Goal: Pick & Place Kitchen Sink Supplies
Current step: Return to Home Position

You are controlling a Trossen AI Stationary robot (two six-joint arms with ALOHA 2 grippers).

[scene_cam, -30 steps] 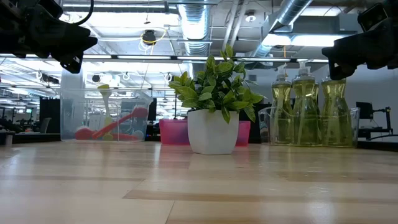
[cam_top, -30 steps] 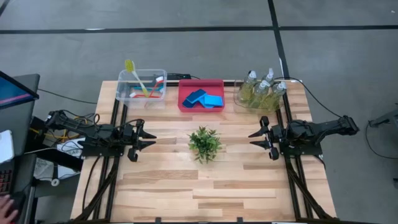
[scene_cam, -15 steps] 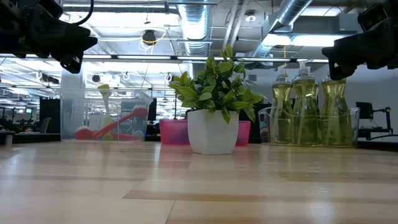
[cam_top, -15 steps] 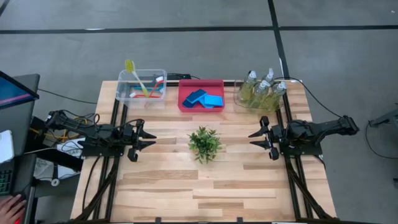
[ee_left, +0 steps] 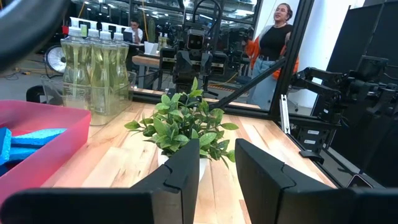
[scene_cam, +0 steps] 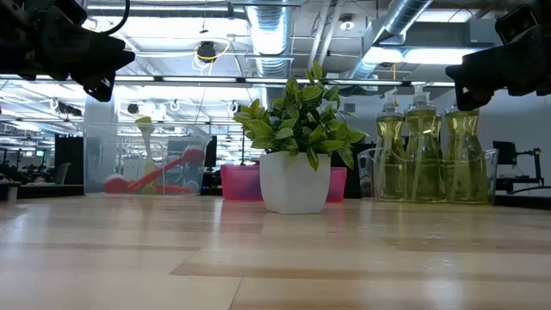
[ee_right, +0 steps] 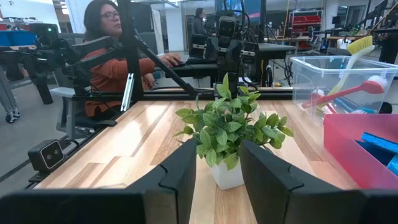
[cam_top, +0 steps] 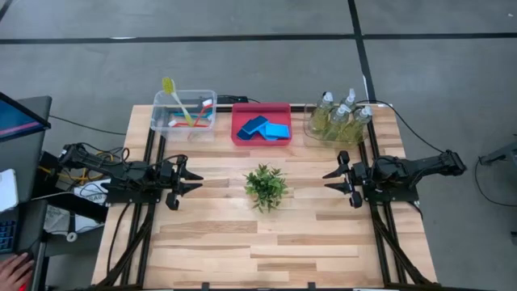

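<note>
Evidently idle, left hand (cam_top: 192,179) and right hand (cam_top: 331,181) hover partly spread and empty, flanking the plant (cam_top: 266,187).

At table level the plant pot (scene_cam: 294,182) covers the middle of the pink bin (scene_cam: 239,182), so the blue sponges (cam_top: 262,128) in it are hidden. The left arm (scene_cam: 52,43) and right arm (scene_cam: 508,60) are cut by the upper edge. From above the brushes (cam_top: 187,111) overlap, but a yellow one and a red one can be made out.

The table (cam_top: 266,234) is smooth, pale jointed wood. The clear bin (scene_cam: 96,155) and pump bottles (scene_cam: 423,155) look like glossy plastic; the plant's white pot (scene_cam: 294,182) is matt.
</note>
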